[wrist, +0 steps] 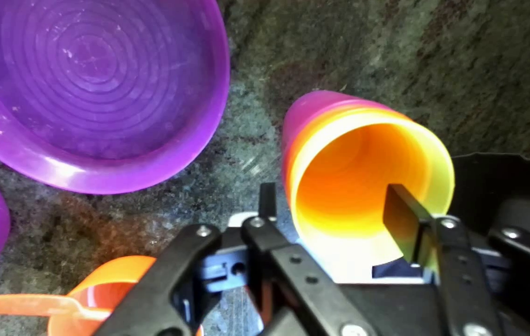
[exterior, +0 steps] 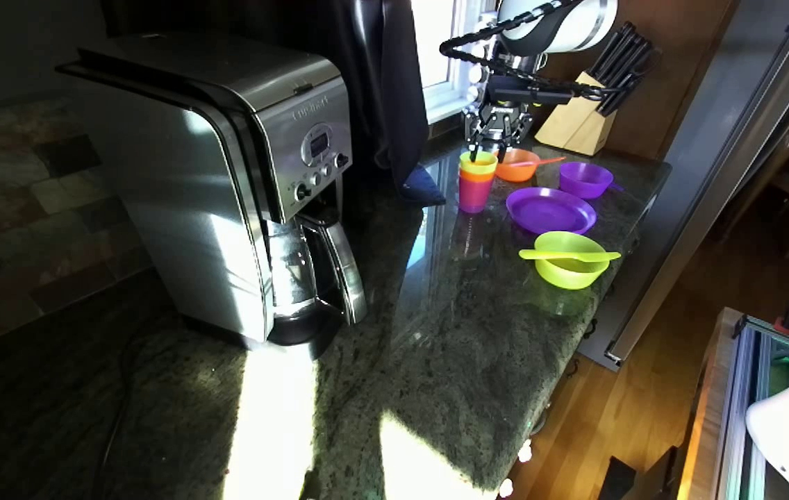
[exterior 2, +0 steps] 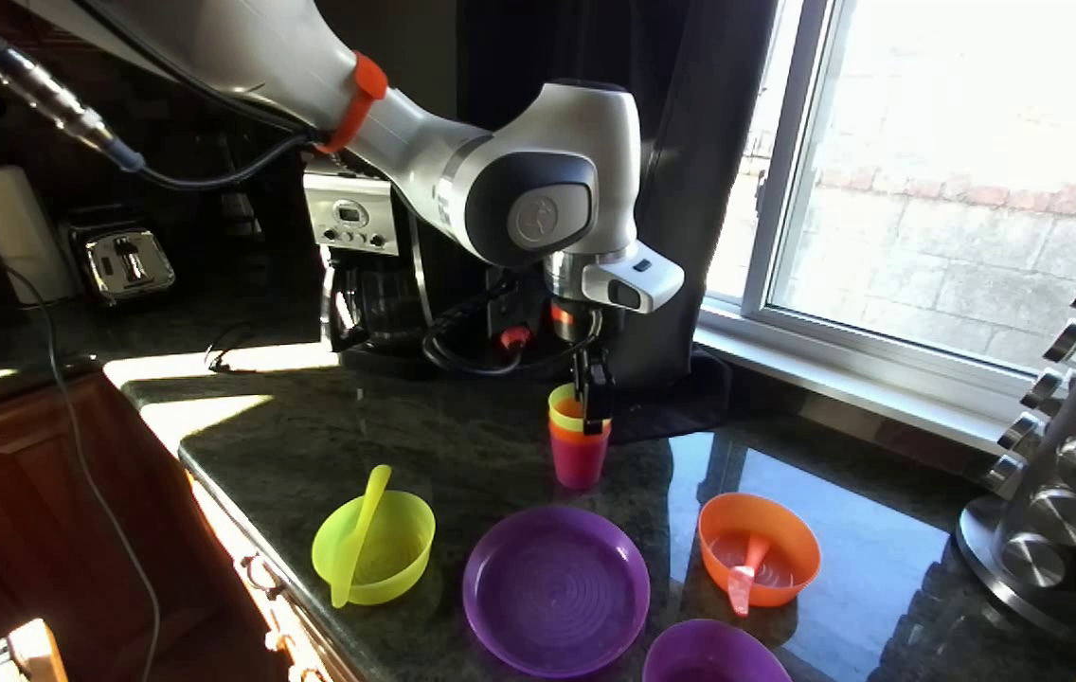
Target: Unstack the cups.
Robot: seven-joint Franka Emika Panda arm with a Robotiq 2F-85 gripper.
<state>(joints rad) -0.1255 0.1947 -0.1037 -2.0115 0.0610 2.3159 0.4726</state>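
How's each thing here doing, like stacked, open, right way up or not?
Cups: stacked, upright
Pincer: open, a finger inside the top cup
Purple plate: flat, right way up
Purple bowl: upright
Green bowl: upright, green cutlery across it
Orange bowl: upright, orange cutlery poking out
Coffee pot: inside the coffee maker
Knives: in their block

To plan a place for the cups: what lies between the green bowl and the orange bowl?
The purple plate lies between the green bowl and the orange bowl, in both exterior views.
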